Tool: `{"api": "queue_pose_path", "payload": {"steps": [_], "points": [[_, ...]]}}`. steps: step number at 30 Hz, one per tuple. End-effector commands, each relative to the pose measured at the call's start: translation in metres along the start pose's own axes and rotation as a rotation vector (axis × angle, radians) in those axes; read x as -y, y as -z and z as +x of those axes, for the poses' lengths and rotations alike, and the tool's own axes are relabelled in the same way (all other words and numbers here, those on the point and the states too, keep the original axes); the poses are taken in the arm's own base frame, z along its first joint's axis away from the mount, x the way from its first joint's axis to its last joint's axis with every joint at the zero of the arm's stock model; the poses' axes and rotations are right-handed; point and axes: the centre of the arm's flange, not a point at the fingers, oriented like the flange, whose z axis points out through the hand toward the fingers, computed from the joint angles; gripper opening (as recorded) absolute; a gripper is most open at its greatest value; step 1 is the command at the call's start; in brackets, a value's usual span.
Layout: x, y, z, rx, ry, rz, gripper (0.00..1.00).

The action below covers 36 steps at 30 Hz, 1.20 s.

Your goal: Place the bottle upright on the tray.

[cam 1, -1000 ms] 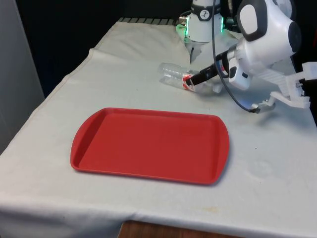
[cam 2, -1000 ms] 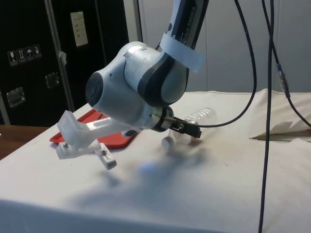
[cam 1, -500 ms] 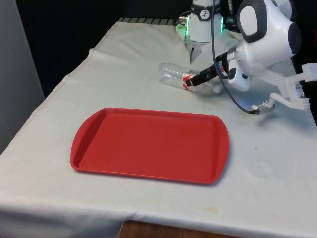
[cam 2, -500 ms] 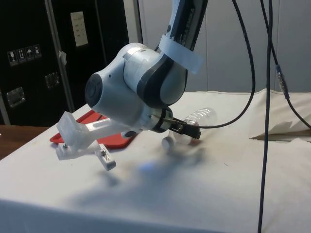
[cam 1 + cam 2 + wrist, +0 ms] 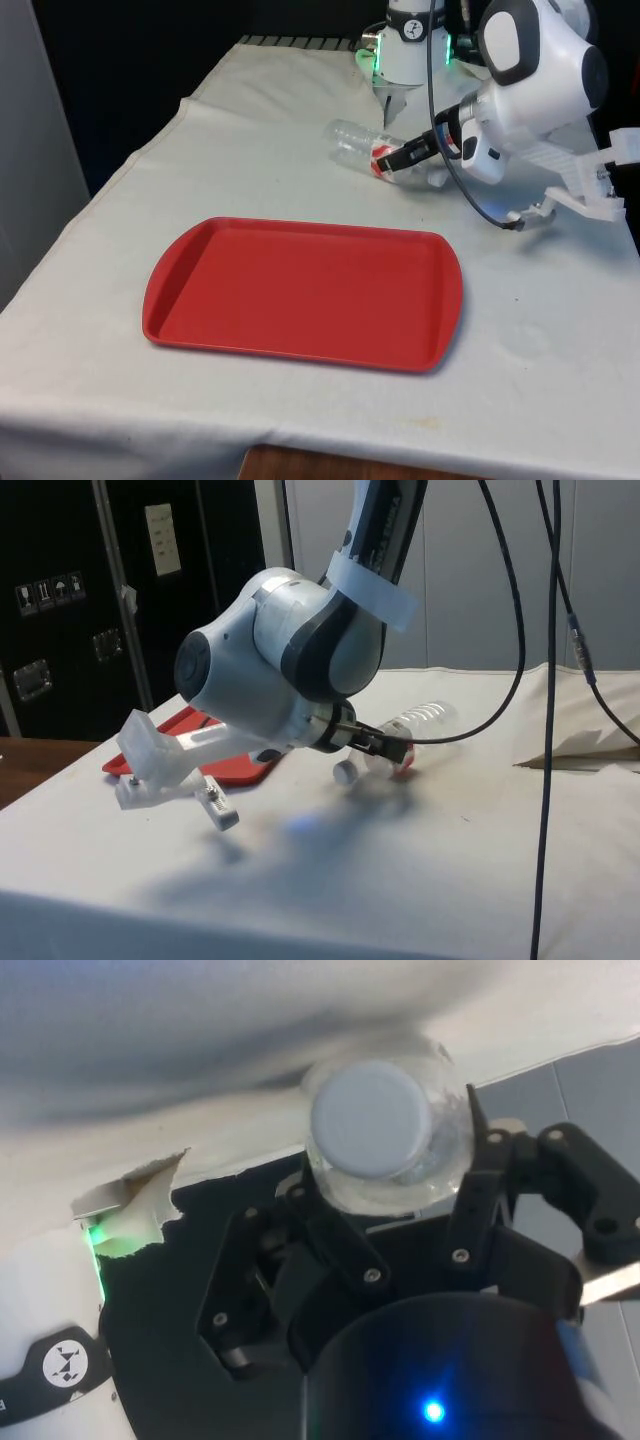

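**Bottle gripped on its side, off the tray**

The bottle [image 5: 368, 150] is seen lying nearly horizontal above the white cloth of the worktop [image 5: 250, 160], at about 1 o'clock from the tray [image 5: 300, 292] in the front view and well apart from it. It is a clear ribbed plastic bottle with a red label (the label is partly covered by the black fingers). In the side view the bottle [image 5: 420, 725] is tilted, its clear base end raised a little and its white cap [image 5: 344, 772] pointing down toward the cloth; whether the cap touches the cloth cannot be told.

The gripper [image 5: 398, 160] is closed on the bottle near the label, the fingers being pressed against opposite sides of it. In the wrist view the cap [image 5: 371, 1117] is faced end-on, and the bottle's clear shoulder is held between the two black fingers [image 5: 340, 1245], which are set tight to either side. In the side view the gripper [image 5: 385, 748] is reached in from the arm's white wrist, low over the worktop.

The tray is red, rectangular with rounded corners and a raised rim, and is laid flat on the cloth. In the side view a strip of the tray [image 5: 240, 770] is seen behind the arm's housing.
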Motion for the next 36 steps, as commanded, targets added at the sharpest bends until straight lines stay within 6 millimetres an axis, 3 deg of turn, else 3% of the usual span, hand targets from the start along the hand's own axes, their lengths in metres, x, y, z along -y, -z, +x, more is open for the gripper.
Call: {"api": "queue_pose_path", "payload": {"steps": [1,5,12,22,36], "points": [[0.0,0.0,0.001,-0.003,0.0,0.0,0.56],[0.0,0.001,-0.001,0.004,-0.001,0.0,0.44],[0.0,0.001,0.0,0.005,0.0,0.0,0.34],[-0.001,0.003,-0.004,0.01,-0.005,0.001,0.34],[-0.005,0.023,-0.029,0.016,-0.017,0.002,0.34]]}}
